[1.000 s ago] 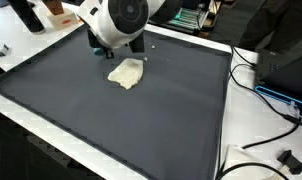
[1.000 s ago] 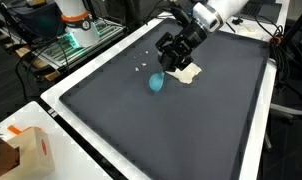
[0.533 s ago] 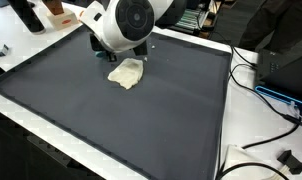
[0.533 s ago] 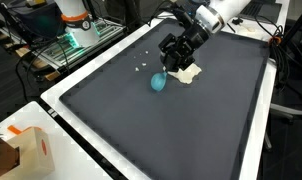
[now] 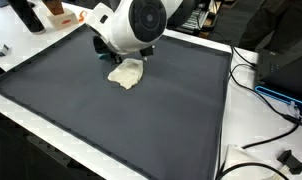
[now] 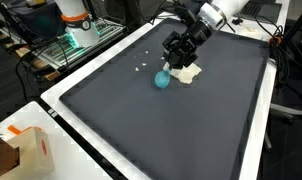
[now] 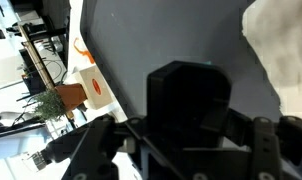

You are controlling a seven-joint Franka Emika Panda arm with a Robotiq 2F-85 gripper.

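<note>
In an exterior view my gripper [image 6: 170, 69] hangs over the far part of a black mat [image 6: 161, 130], with a small teal object [image 6: 162, 79] at its fingertips. The fingers look shut on the teal object, which is just above or on the mat. A crumpled cream cloth [image 6: 189, 73] lies right beside it, and shows in the opposite exterior view [image 5: 126, 72] below the arm's white wrist [image 5: 136, 22], which partly hides the fingers there. In the wrist view the dark gripper body [image 7: 191, 110] fills the lower middle of the frame, with the cloth [image 7: 286, 40] at the upper right.
A few small white bits [image 6: 141, 68] lie on the mat near the gripper. A cardboard box [image 6: 26, 150] stands off the mat's near corner. Cables [image 5: 266, 95] and dark equipment lie past the mat's white edge. An orange-and-white device [image 6: 76, 20] stands behind.
The gripper and the teal object have moved together a little toward the cream cloth. The cloth has not moved.
</note>
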